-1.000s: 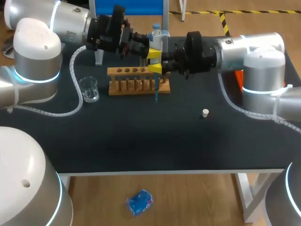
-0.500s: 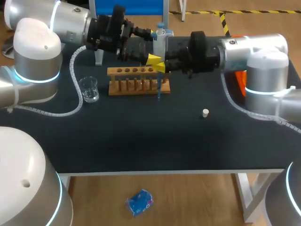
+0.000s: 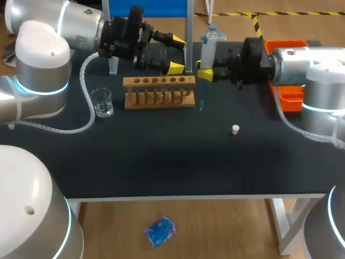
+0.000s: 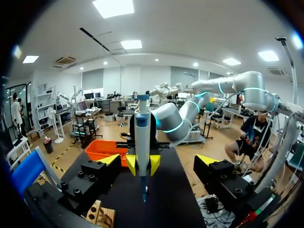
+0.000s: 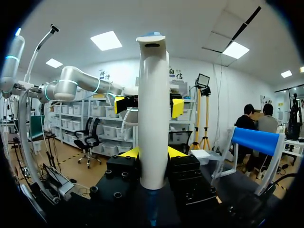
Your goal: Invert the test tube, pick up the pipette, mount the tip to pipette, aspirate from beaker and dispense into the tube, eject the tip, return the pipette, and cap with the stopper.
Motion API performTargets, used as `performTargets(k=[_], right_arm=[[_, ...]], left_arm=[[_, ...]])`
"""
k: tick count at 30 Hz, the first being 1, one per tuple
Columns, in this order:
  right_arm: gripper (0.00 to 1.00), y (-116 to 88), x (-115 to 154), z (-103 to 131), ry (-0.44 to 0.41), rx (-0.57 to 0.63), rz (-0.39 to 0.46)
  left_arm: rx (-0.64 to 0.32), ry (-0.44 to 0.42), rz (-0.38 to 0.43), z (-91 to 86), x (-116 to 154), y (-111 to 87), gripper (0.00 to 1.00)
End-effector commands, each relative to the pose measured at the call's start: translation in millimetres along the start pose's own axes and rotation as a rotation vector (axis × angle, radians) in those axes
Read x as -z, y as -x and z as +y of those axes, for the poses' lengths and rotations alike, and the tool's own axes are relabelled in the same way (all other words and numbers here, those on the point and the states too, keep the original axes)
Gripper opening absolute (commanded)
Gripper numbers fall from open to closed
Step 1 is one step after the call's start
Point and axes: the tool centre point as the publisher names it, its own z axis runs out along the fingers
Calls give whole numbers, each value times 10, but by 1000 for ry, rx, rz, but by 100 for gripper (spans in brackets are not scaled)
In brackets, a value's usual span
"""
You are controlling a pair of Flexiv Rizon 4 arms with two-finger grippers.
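My right gripper [image 3: 205, 72] is shut on the white pipette [image 3: 207, 51], which hangs upright with its blue tip [image 3: 202, 102] just right of the wooden rack [image 3: 159, 90]. In the right wrist view the pipette [image 5: 153, 118] fills the space between my fingers [image 5: 127, 153]. My left gripper [image 3: 176, 54] stands open above the rack's right end, with nothing between its yellow tips. From the left wrist view, the pipette [image 4: 142, 142] is ahead of that open gripper [image 4: 159, 160], apart from it. The glass beaker [image 3: 102, 102] is left of the rack. The white stopper [image 3: 235, 129] lies on the table.
An orange tray [image 3: 291, 89] sits at the table's far right, behind my right arm. A blue-framed stand [image 3: 188, 21] rises at the back behind the rack. The black table [image 3: 172, 162] stretches bare toward its front edge.
My left gripper opened and let go of the pipette. The right arm carried the pipette to the right, away from the left gripper and past the rack's end.
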Motion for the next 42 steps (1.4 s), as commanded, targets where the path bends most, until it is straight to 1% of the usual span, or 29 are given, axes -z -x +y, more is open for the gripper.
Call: performTargets(k=[1,5,10,18,21,40,42], right_arm=[[0,-3,263,53,-8,5,-1],[0,17,412,79,-19,20,21],[0,26,526,85,-29,29,76],[0,51,627,48,-32,20,151],[0,65,646,22,-40,-4,173],[0,65,646,22,-40,-4,173],[0,73,680,-57,-14,-22,183]], left_arm=[[1,2,3,-6,14,0,100],[1,2,3,-6,14,0,100],[1,2,3,-6,14,0,100],[1,2,3,-6,14,0,100],[1,2,3,-6,14,0,100],[1,2,3,-6,14,0,100],[1,2,3,-6,14,0,100]])
